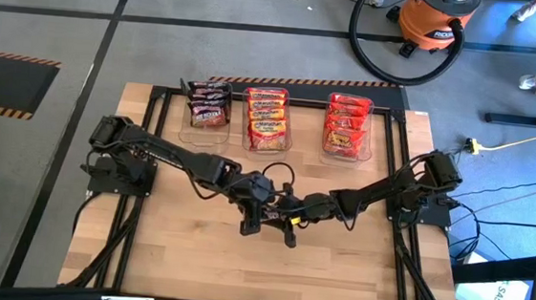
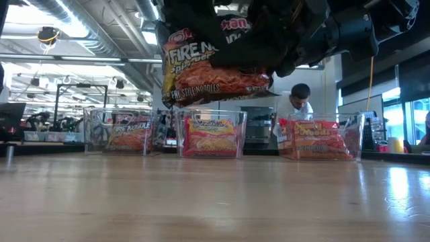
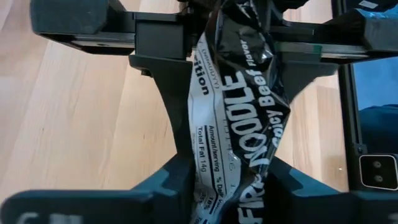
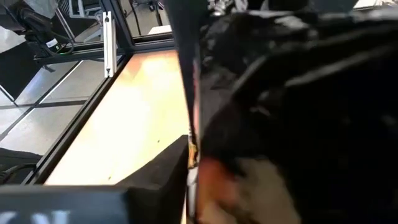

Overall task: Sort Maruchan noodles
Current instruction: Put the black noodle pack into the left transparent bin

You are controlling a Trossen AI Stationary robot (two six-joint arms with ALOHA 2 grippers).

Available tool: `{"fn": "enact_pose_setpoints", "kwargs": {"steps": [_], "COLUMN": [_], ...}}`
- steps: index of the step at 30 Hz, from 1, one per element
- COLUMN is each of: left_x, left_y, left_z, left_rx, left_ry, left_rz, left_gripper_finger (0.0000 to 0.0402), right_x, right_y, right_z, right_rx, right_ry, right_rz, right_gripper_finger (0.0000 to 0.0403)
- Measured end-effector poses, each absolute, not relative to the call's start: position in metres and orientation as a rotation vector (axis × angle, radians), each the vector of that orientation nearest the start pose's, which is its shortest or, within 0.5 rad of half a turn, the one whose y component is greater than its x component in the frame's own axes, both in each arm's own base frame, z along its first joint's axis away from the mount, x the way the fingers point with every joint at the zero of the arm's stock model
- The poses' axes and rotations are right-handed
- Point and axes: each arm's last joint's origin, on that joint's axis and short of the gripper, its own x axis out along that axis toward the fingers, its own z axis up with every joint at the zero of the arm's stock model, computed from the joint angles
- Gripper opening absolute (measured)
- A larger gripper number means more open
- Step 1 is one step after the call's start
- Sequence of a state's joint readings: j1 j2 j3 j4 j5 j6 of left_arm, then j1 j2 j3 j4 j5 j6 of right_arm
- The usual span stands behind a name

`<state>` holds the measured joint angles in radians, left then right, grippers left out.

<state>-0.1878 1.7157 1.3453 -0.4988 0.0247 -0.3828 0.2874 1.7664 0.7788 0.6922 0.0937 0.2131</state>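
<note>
The left pincer point(image 3: 233, 180) is clamped on a dark Fire Noodle packet point(image 3: 242, 106); the left wrist view shows the crumpled wrapper running lengthwise between its two dark fingers point(image 3: 155, 186), pinched at the near end and stretching away toward the other arm. In the high view this pincer point(image 1: 261, 215) sits over the middle of the wooden worktop point(image 1: 192, 269), meeting the right pincer point(image 1: 294, 212) tip to tip. The right wrist view is filled by the same dark wrapper pressed close against that pincer's finger point(image 4: 168, 168); whether the right pincer is gripping the packet or merely touching it I cannot tell.

From the low view the packet point(image 2: 215, 67) hangs in the air under both arms, tilted, well clear of the worktop point(image 2: 215, 202).

Farther out, along the far edge of the worktop, stand three clear tubs in a row. The left tub point(image 1: 208, 107) holds dark packets, the middle tub point(image 1: 267, 121) holds orange-yellow ones, and the right tub point(image 1: 347, 128) holds red ones. The held packet is well apart from all three.

Beyond the worktop a person point(image 2: 295, 101) shows in the room, and an orange shop vacuum point(image 1: 436, 20) stands on the floor.
</note>
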Motion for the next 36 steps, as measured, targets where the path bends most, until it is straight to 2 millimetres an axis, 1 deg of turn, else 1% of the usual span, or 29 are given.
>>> {"fn": "enact_pose_setpoints", "kwargs": {"steps": [1,5,10,15,21,23,26,31,36], "left_x": [0.364,0.363,0.355,0.338,0.312,0.303,0.289,0.255,0.222], "left_y": [-0.07,-0.069,-0.073,-0.074,-0.071,-0.065,-0.053,-0.029,0.004], "left_z": [0.258,0.257,0.259,0.269,0.289,0.298,0.314,0.339,0.358], "left_rx": [-0.286,-0.277,-0.251,-0.17,-0.053,-0.023,-0.01,0.032,0.095], "left_ry": [0.893,0.904,0.95,0.997,1.029,1.024,1.005,0.997,0.991], "left_rz": [-0.028,-0.022,-0.022,-0.009,0.003,-0.008,0.001,0.089,0.236], "left_gripper_finger": [0.0105,0.0104,0.0104,0.0104,0.0104,0.0104,0.0104,0.0104,0.0104], "right_x": [0.335,0.334,0.325,0.311,0.301,0.299,0.298,0.302,0.305], "right_y": [0.096,0.096,0.095,0.091,0.087,0.087,0.087,0.078,0.068], "right_z": [0.163,0.164,0.178,0.197,0.212,0.213,0.209,0.209,0.209], "right_rx": [0.155,0.174,0.175,0.153,0.075,0.024,-0.049,-0.038,-0.006], "right_ry": [0.309,0.316,0.372,0.419,0.409,0.403,0.435,0.424,0.421], "right_rz": [0.161,0.174,0.213,0.199,0.188,0.206,0.236,0.198,0.163], "right_gripper_finger": [0.0151,0.0197,0.0241,0.0256,0.0253,0.0253,0.0253,0.0253,0.0253]}}
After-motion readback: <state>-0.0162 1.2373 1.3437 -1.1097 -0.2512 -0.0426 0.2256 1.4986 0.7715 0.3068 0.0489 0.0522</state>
